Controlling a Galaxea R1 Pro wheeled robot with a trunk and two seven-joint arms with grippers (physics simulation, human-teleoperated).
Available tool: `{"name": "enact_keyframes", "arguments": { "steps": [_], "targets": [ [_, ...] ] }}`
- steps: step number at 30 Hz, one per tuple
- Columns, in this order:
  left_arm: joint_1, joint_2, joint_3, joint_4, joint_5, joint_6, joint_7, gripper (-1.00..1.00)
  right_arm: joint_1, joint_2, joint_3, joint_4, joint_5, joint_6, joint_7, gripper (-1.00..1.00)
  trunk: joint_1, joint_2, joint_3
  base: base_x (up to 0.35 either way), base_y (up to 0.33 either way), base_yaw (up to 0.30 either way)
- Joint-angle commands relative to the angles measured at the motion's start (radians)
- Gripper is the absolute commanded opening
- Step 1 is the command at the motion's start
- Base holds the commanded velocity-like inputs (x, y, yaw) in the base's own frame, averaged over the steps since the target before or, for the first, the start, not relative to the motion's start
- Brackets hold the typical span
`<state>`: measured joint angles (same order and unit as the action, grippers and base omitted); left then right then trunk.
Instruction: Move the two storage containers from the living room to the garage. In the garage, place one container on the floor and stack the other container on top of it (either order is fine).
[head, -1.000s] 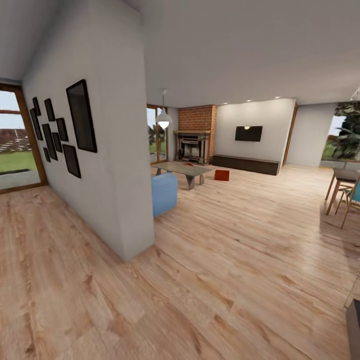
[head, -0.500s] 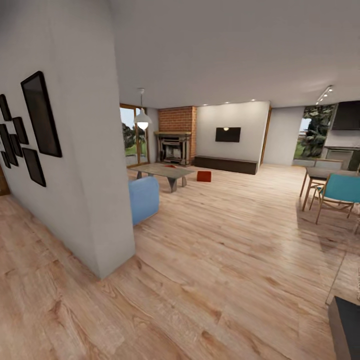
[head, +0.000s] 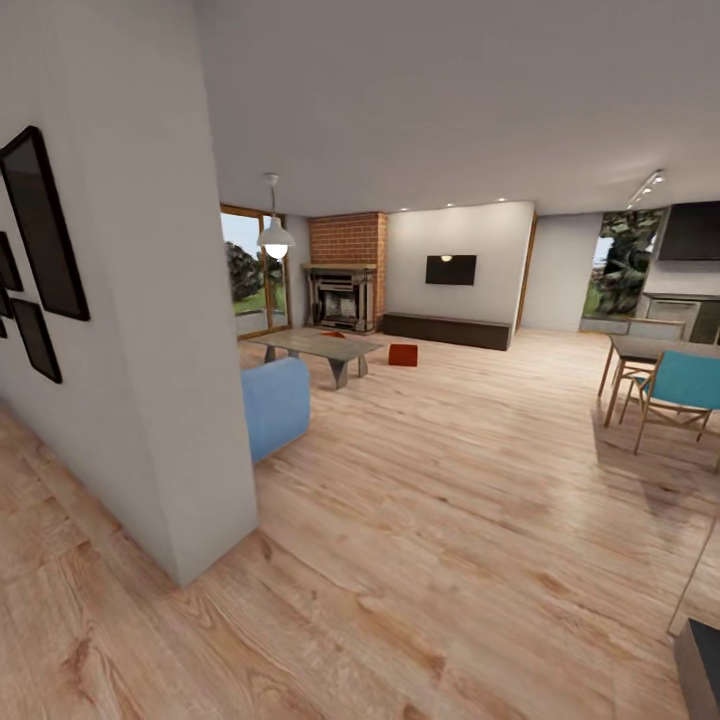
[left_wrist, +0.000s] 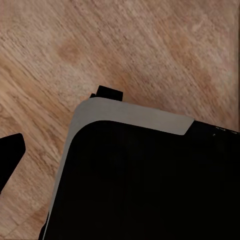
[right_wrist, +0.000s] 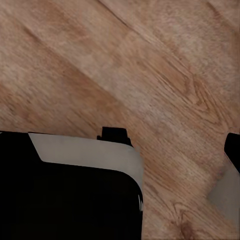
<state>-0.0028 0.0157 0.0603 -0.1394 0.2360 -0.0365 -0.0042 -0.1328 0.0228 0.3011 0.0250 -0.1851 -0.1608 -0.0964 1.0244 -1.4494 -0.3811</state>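
One red-orange storage container sits on the light wood-plank floor of the living room, far ahead, just right of the coffee table. A small red sliver shows at the table's far edge; I cannot tell whether it is the second container. Both wrist views look down at wood planks and a black, grey-edged part of my own body. A dark tip sits at the edge of each wrist view, too little to show how the jaws stand.
A white partition wall with black picture frames stands close on the left, with a blue sofa end behind it. A dining table and teal chair stand at the right. A brick fireplace, TV wall and low cabinet lie at the back. A dark object sits at the lower right corner.
The whole head view has shifted: the partition wall slid left and nearer, and the dining table and teal chair came further into view. The container has not moved on the floor.
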Motion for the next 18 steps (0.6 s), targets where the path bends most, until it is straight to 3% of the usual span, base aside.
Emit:
{"name": "enact_keyframes", "arguments": {
  "steps": [1,18],
  "targets": [
    [0.0,0.0,0.006,0.0,0.002,-0.002,0.0,1.0,-0.001,0.001,0.009,0.003,-0.01,-0.005,-0.002,1.0,0.001,-0.001,-0.001,0.324,0.0,0.0],
    [0.0,0.0,0.006,0.0,0.003,-0.002,0.0,1.0,-0.002,0.001,0.006,0.003,-0.014,-0.006,0.005,1.0,0.001,-0.001,-0.005,0.324,0.0,-0.021]
  ]
}}
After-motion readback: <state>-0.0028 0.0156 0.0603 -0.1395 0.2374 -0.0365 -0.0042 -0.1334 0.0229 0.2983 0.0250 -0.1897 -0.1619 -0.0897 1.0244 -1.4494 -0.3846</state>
